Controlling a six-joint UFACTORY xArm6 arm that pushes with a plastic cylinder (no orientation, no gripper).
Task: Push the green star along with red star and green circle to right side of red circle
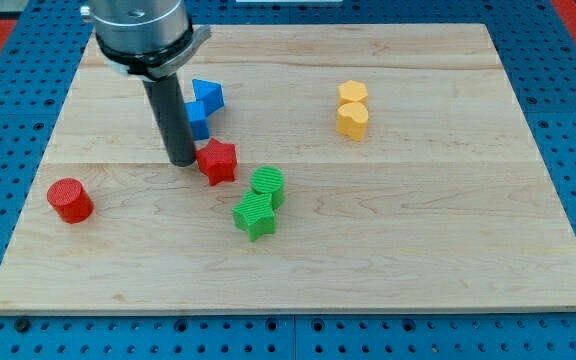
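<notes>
Beside red star (217, 161) my tip (182, 160), green star (256, 214) below-right

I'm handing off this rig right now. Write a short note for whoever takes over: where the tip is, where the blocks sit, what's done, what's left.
My tip: down on the wooden board, right against the left side of the red star, in front of the blue blocks.
Job's blocks: green circle and green star touch each other, just right of and below the red star. Red circle stands alone near the view's left edge.
Done: the three are already to the red circle's right, loosely grouped.
Left: perhaps gather them closer beside the red circle.
The two yellow blocks sit apart at upper right.
</notes>
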